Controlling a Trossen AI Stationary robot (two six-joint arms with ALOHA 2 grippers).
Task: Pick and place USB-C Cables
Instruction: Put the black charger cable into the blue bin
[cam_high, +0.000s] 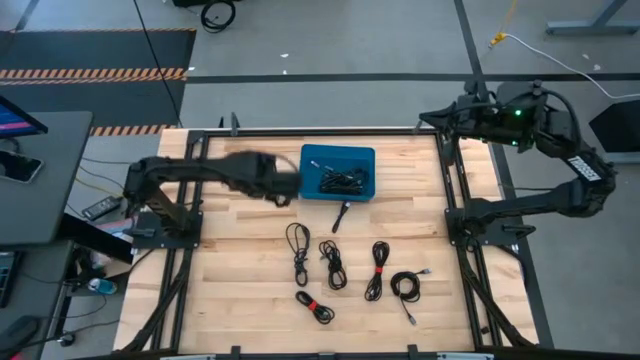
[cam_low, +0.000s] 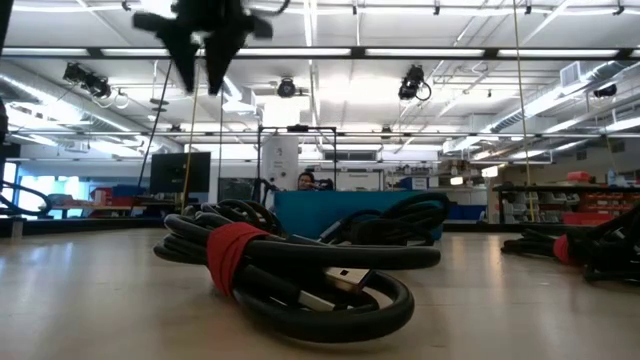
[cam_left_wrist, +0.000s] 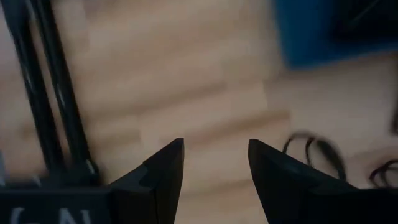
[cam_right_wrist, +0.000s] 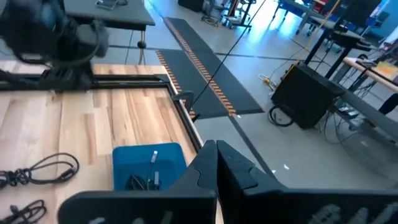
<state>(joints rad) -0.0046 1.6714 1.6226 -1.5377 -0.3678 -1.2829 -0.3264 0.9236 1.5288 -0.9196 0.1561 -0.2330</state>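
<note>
A coiled USB-C cable (cam_low: 290, 270) with a red tie (cam_low: 230, 255) lies nearest the low camera, flat on the wooden table (cam_high: 240, 290). From above, five loose cables lie in a cluster on the table in front of the blue bin (cam_high: 338, 173), and another short one (cam_high: 341, 215) rests just beside the bin's front edge. More cables (cam_high: 343, 181) are piled inside the bin. The left gripper (cam_high: 285, 183) hangs just beside the bin's left wall, above bare wood, its jaws spread apart and empty. The right gripper (cam_right_wrist: 217, 163) waits at the table's far right corner, well apart from the cables, jaws pressed together with nothing between them.
</note>
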